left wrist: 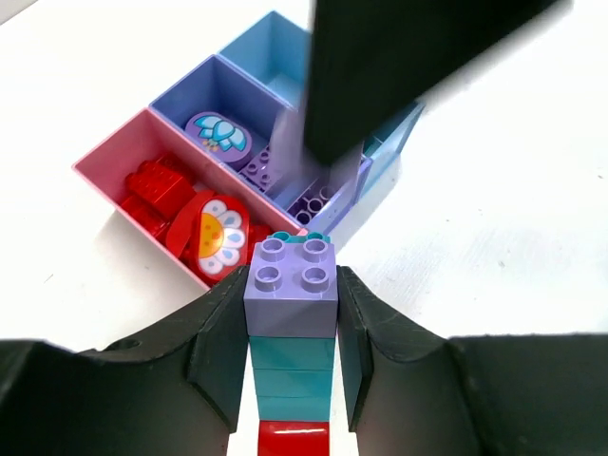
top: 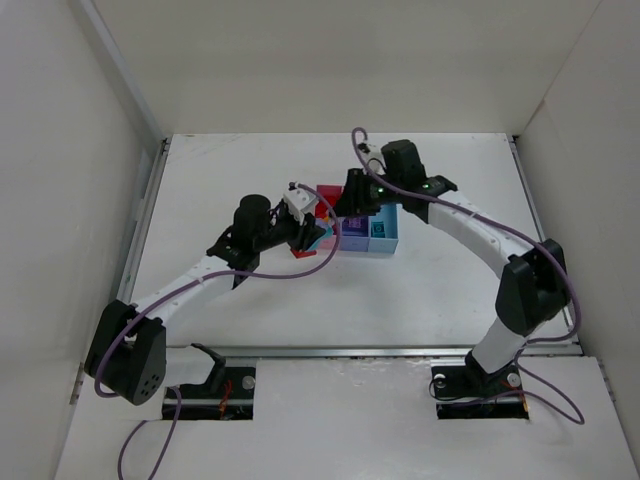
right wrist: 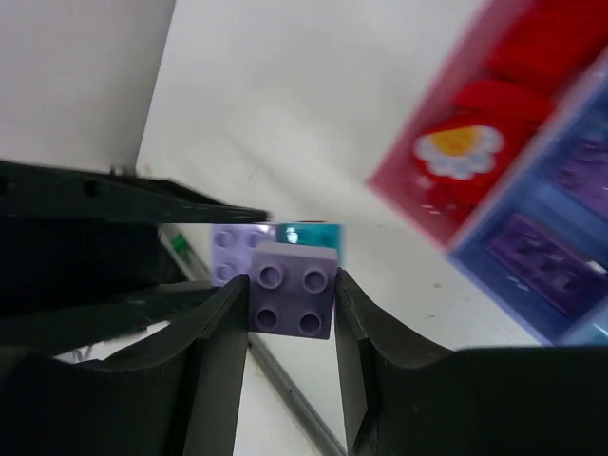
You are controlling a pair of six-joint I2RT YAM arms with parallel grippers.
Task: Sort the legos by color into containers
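Note:
My left gripper [left wrist: 292, 287] is shut on a stack of legos [left wrist: 290, 356], with a lavender brick on top, teal bricks under it and a red one at the bottom. It hangs just in front of the containers, a pink bin [left wrist: 104, 171], a purple-blue bin [left wrist: 180, 95] and a light blue bin [left wrist: 266, 47]. My right gripper [right wrist: 292, 285] is shut on a single purple brick [right wrist: 290, 302], studs facing its camera. In the top view the left gripper [top: 310, 238] and the right gripper [top: 352, 205] meet over the pink bin.
Red legos [left wrist: 157, 185] and a red flower-printed piece [left wrist: 214, 233] lie in the pink bin. Purple pieces [left wrist: 217, 133] lie in the purple-blue bin. White walls enclose the table on three sides. The right arm's blurred dark finger [left wrist: 399, 76] hangs over the bins.

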